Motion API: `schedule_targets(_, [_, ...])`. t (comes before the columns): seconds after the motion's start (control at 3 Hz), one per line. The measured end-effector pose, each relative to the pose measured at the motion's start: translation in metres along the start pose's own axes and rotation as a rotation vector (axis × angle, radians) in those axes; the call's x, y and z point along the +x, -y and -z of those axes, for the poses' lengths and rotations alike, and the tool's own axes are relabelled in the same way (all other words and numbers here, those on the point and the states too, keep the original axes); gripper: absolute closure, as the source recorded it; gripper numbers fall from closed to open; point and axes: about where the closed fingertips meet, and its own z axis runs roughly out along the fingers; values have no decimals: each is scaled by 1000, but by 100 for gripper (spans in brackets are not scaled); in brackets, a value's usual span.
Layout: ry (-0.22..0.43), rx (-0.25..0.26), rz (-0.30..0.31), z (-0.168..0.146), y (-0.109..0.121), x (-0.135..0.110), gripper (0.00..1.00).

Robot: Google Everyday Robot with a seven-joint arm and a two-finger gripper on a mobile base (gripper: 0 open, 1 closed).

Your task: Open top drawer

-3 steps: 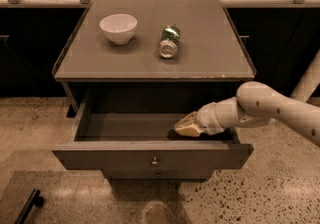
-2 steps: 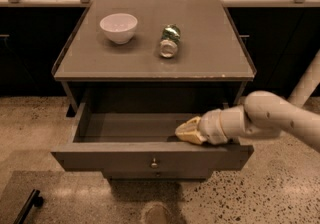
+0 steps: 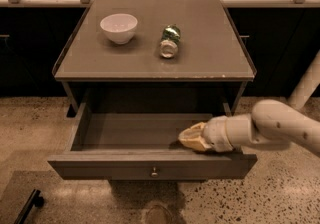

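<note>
The top drawer (image 3: 115,165) is grey-brown with a small round metal knob (image 3: 154,172) at the centre of its front panel. It stands pulled far out from under the tabletop, and its inside shows bare. My gripper (image 3: 190,138) reaches in from the right on a white arm (image 3: 280,128). Its pale tip sits just behind the front panel's top edge, right of centre, inside the drawer.
A white bowl (image 3: 119,28) and a green can (image 3: 169,41) lying on its side rest on the grey tabletop (image 3: 210,63). Dark cabinets stand behind. A speckled floor (image 3: 285,193) lies below, with a dark bar (image 3: 27,207) at the bottom left.
The drawer has slid further out toward the camera. My gripper has moved with it, lower and a little right, staying at the front panel's inner edge.
</note>
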Motion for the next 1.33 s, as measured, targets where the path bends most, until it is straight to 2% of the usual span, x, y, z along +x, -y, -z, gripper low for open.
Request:
schedule_targets(0.33, [99, 156, 71, 30, -21, -31, 100])
schedule_targets(0.67, [143, 213, 134, 43, -24, -47, 81])
schedule_targets(1.33, [142, 210, 135, 43, -24, -47, 34])
